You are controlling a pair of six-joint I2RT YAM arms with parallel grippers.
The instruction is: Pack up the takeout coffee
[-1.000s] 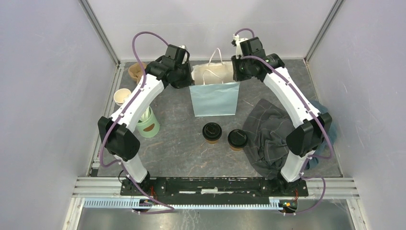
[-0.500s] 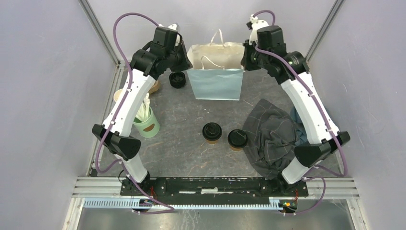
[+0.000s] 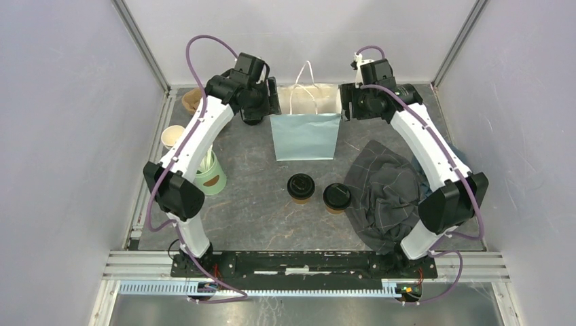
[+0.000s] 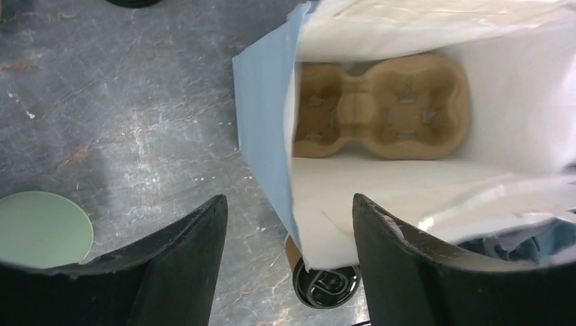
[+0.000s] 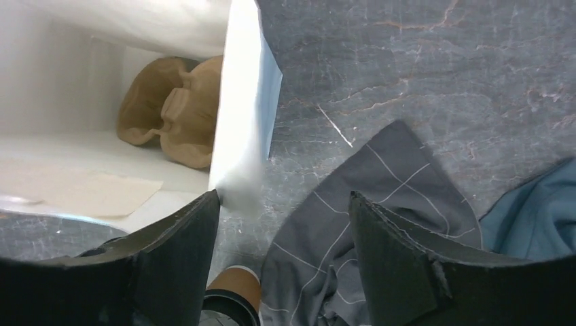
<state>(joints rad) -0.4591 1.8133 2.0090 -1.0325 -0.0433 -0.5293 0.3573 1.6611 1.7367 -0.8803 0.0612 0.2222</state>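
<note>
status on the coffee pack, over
Left pincer open, right pincer open, both empty at bag sides. Coffee cups unpacked on table. Cloth beside them.

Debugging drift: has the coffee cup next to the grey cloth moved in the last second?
No. The cup keeps its spot at the edge of the grey cloth, beside the other cup.

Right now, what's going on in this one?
Both arms are at the blue paper bag, one on each side. The left pincer and right pincer are open, each straddling a side edge, gripping nothing. A cardboard cup tray lies inside. The two lidded coffee cups stand in front, not yet packed.
</note>
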